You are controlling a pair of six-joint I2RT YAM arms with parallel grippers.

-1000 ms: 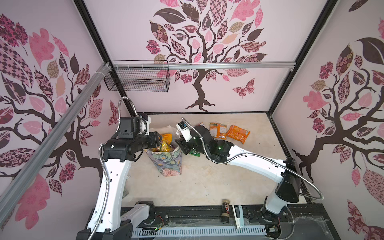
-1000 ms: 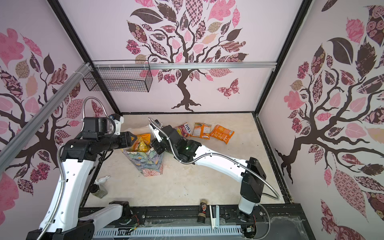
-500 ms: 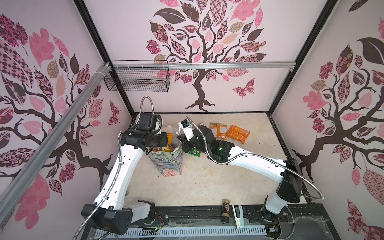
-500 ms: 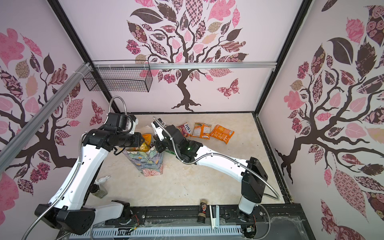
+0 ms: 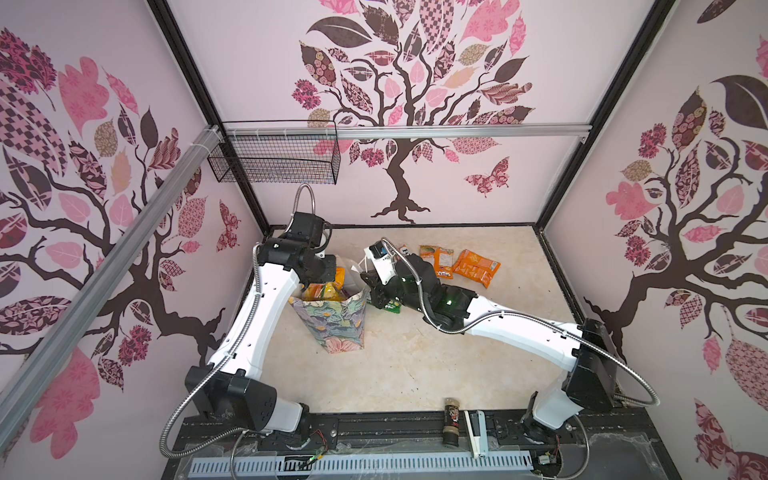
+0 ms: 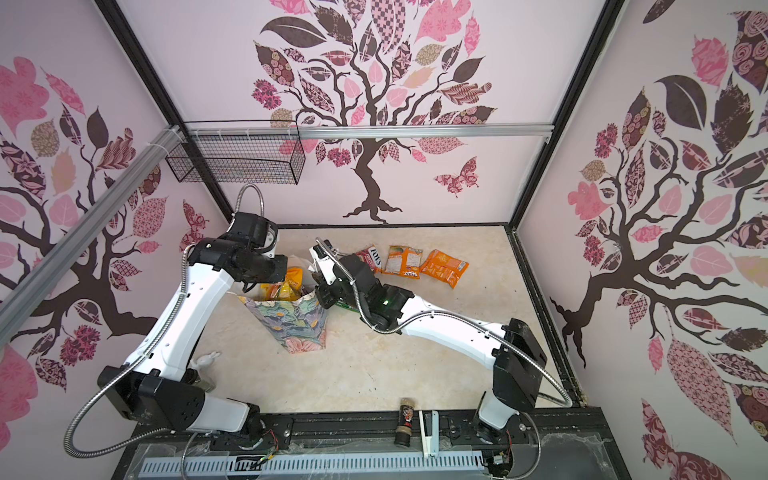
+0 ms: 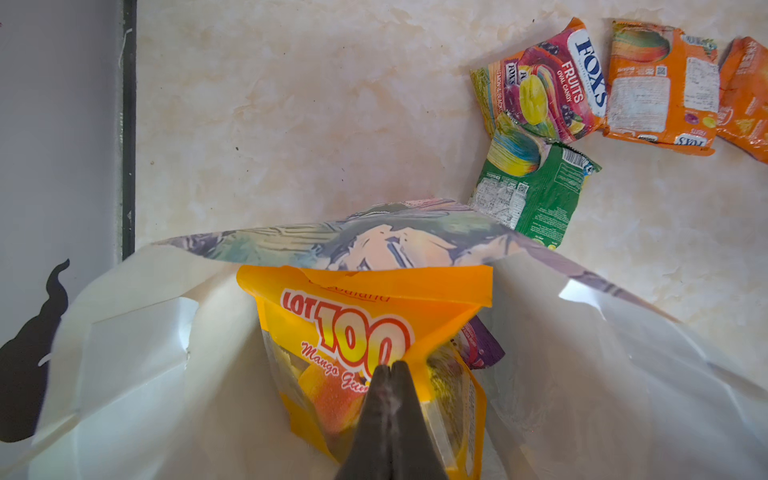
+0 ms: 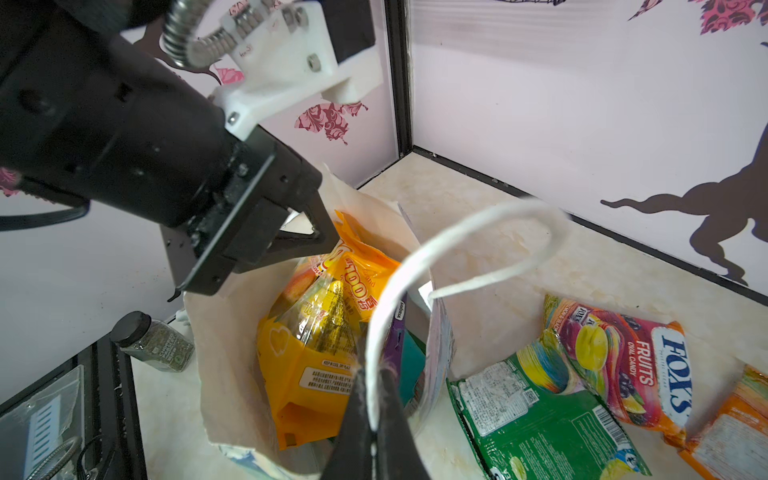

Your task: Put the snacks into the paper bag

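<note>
Centre-left in both top views, the paper bag [image 5: 332, 324] stands upright with a yellow packet [image 7: 365, 328] uppermost inside. The left gripper [image 7: 390, 365], clenched, rests its tips against that packet; the right gripper [image 8: 376, 372] grasps the cord handle [image 8: 478, 224], which arches over the mouth. Right of the bag lie a green packet [image 8: 540, 428], a FOX'S packet [image 8: 623, 357] and orange packets [image 5: 476, 268]. Beige marbled floor [image 5: 415, 365]; tree-printed walls [image 5: 519, 174]; mesh basket [image 5: 274, 158] upper left.

One paper bag [image 5: 332, 328]. Loose at its 2 o'clock: two orange packets [image 6: 444, 272], one green packet [image 7: 536, 195], one FOX'S packet [image 7: 548, 83]. Inside it: at least two yellow packets [image 7: 365, 299], one purple packet [image 7: 484, 347]. Two jars [image 8: 153, 340], one wire basket [image 5: 274, 160].
</note>
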